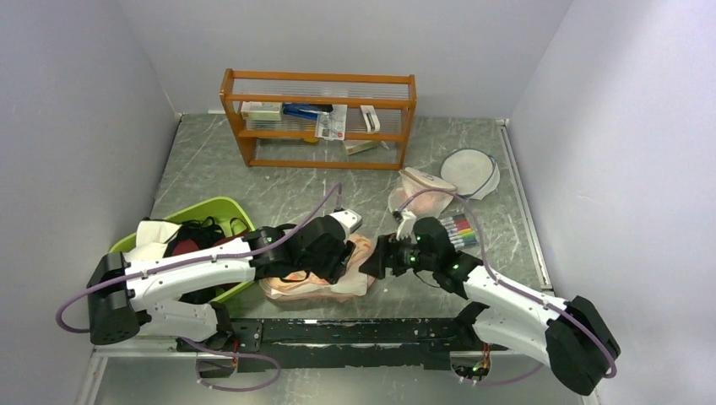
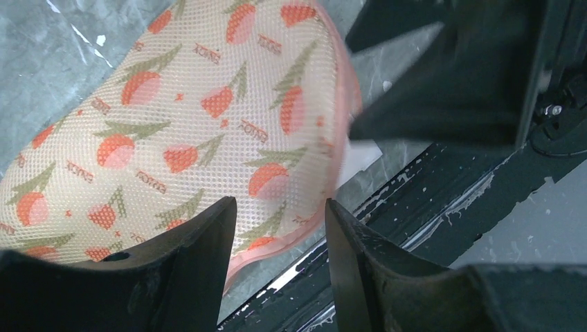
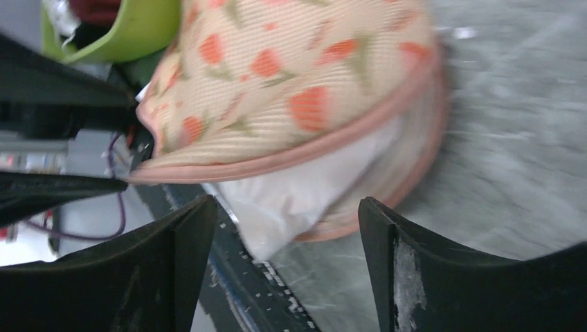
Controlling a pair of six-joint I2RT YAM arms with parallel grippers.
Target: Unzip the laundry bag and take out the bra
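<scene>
The peach-pink flower-print laundry bag [image 1: 317, 287] lies flat at the near table edge between the arms. It fills the left wrist view [image 2: 194, 104] and the top of the right wrist view [image 3: 291, 69]. Its right end gapes open, and the white bra [image 3: 291, 194] bulges out of the gap; a sliver of the bra also shows in the left wrist view [image 2: 361, 155]. My left gripper [image 1: 336, 266] [image 2: 280, 207] is open and empty just above the bag's near right edge. My right gripper [image 1: 370, 266] [image 3: 287, 207] is open and empty, facing the open end from the right, close to the bra.
A green basket [image 1: 221, 205] with a dark bra and white cloths stands at the left. An orange shelf [image 1: 321, 118] is at the back. A white mesh dome bag [image 1: 422, 190], a white mesh disc [image 1: 470, 173] and markers [image 1: 460, 229] lie at the right. A black rail [image 1: 355, 333] runs along the near edge.
</scene>
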